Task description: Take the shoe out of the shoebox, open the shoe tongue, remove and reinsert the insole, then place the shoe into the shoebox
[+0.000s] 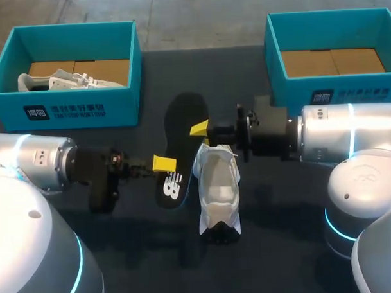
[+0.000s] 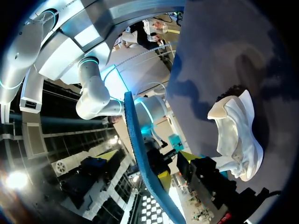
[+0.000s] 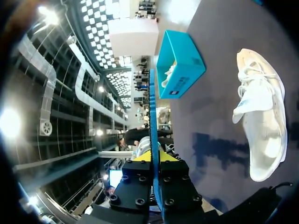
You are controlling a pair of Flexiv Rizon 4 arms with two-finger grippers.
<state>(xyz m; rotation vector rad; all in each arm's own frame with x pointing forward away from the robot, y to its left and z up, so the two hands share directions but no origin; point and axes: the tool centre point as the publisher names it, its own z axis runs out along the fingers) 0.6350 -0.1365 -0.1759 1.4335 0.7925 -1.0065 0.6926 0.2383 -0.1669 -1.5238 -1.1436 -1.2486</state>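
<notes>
The left shoebox (image 1: 72,109) bears small white print I cannot read. My left gripper (image 1: 164,163) is clamped on the black insole (image 1: 182,121) beside its white heel logo (image 1: 173,184). My right gripper (image 1: 199,128) grips its forward edge. The white shoe (image 1: 217,187) lies on the table (image 1: 282,246) just beside the insole.
</notes>
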